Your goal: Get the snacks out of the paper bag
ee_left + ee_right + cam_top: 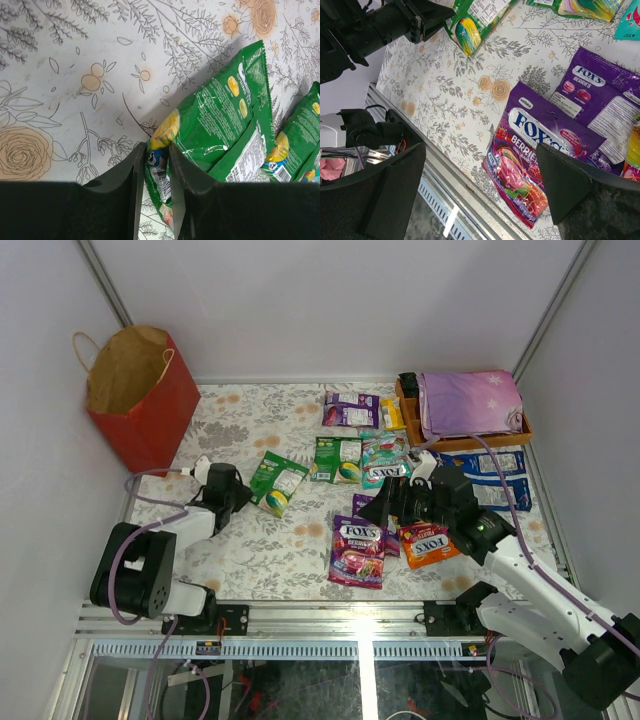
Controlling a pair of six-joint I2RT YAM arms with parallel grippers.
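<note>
Your left claw (158,152) pinches the end of the green packet (215,117). Your right claw (480,155) hangs spread wide over the purple packet (532,145).

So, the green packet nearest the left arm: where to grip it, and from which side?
Pinch the short end nearest the left arm, coming in from that side. The green packet lies flat on the table and looks too wide to span, but that end is a thin edge that suits a pinch. The left hand has it between its fingers.
</note>
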